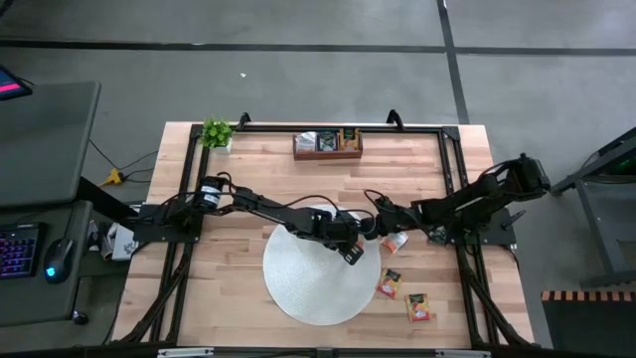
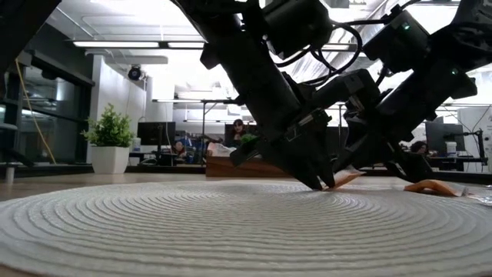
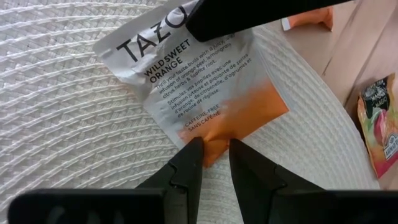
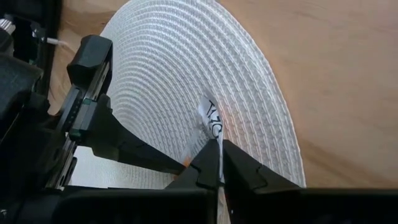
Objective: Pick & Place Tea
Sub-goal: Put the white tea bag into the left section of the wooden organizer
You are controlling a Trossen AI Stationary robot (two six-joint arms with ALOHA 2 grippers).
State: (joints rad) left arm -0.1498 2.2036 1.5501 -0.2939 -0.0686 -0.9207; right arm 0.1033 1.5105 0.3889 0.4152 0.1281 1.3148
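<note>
On the wooden table (image 1: pixel 199 288), the left gripper (image 3: pixel 215 154) has its part-open fingers around the orange corner of a Tazo Wild Sweet Orange sachet (image 3: pixel 199 81) at the round woven mat's (image 1: pixel 298 288) right edge; the right gripper (image 4: pixel 219 167) clamps its opposite white end.

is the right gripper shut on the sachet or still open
Shut on it: the right gripper's fingers pinch the white-and-orange sachet's white edge, opposite the left gripper.
</note>
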